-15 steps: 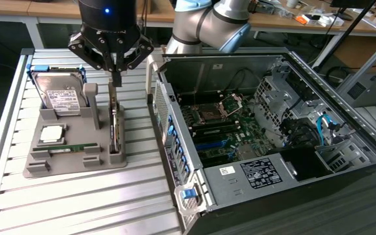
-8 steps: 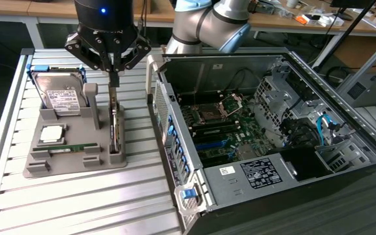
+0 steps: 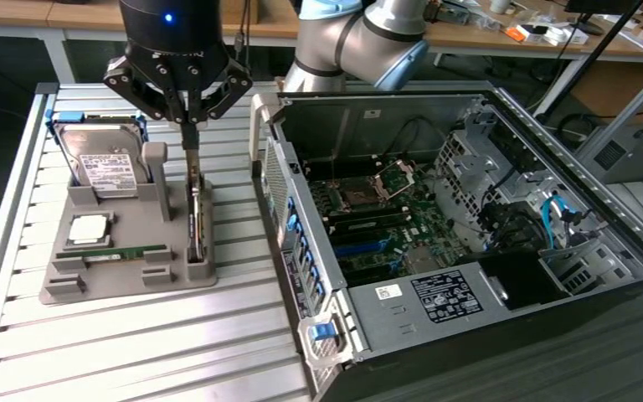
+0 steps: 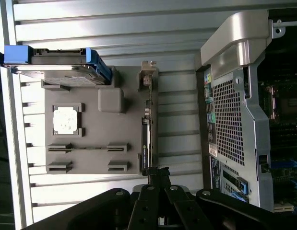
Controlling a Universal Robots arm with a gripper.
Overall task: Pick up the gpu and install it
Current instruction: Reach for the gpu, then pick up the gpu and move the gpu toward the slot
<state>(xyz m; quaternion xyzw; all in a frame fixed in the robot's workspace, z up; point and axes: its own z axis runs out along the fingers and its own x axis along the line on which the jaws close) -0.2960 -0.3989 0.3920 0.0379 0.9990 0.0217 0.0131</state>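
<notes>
The gpu point(image 3: 197, 226) is a thin dark card standing on edge in a slot of the grey holder point(image 3: 120, 289), at the side nearest the computer case. In the wrist view the gpu point(image 4: 146, 136) appears edge-on as a narrow dark strip. My gripper point(image 3: 190, 138) hangs straight down over the card's near part, its two fingers pressed together. The fingertips point(image 4: 158, 173) sit over one end of the card. Whether they touch it I cannot tell. The card rests in its slot.
The holder also carries a hard drive point(image 3: 104, 159) in a blue frame, a square processor point(image 3: 90, 228) and a green memory stick point(image 3: 126, 251). The open computer case point(image 3: 299, 209), with its motherboard point(image 3: 378, 226) exposed, stands at the exterior view's right on the slatted table point(image 3: 131, 352).
</notes>
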